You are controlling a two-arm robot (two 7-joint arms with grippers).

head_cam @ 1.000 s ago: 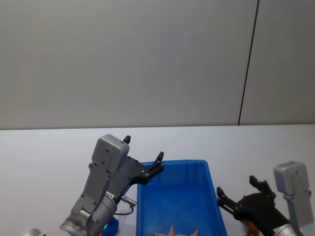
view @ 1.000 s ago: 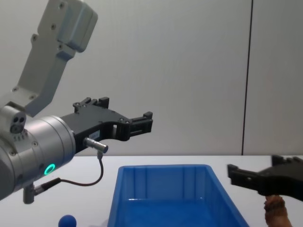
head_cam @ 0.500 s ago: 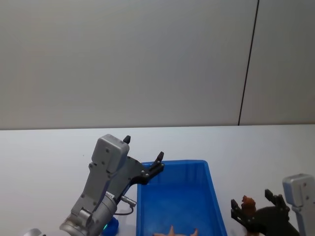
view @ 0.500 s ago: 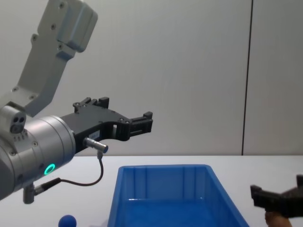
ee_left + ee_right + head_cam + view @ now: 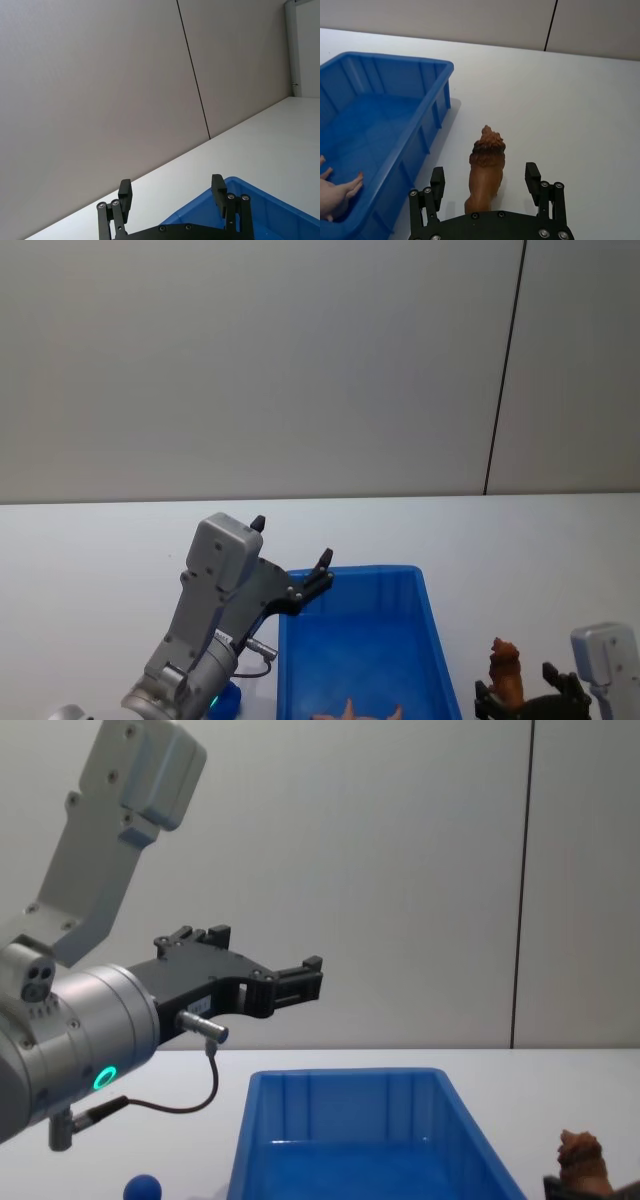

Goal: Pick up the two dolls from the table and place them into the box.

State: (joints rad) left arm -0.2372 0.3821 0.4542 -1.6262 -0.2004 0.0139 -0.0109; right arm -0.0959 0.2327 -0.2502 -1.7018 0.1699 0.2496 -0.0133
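The reddish-brown doll (image 5: 505,670) (image 5: 486,170) (image 5: 583,1158) stands upright on the white table (image 5: 100,540), just right of the blue box (image 5: 350,571) (image 5: 395,62) (image 5: 345,1075). My right gripper (image 5: 485,177) (image 5: 520,697) is open, with one finger on each side of that doll and gaps between. A blue ball shows on the table left of the box, below my left arm. High over the box's far left corner, my left gripper (image 5: 292,542) (image 5: 171,182) (image 5: 305,978) hangs open and empty.
A pale orange toy with spread limbs (image 5: 355,712) (image 5: 335,195) lies inside the box at its near end. Open table (image 5: 570,100) stretches to the right of and beyond the brown doll. A grey wall stands behind the table.
My right gripper has dropped and pulled back toward me, uncovering the brown doll, which now stands between its open fingers. The left arm has not moved.
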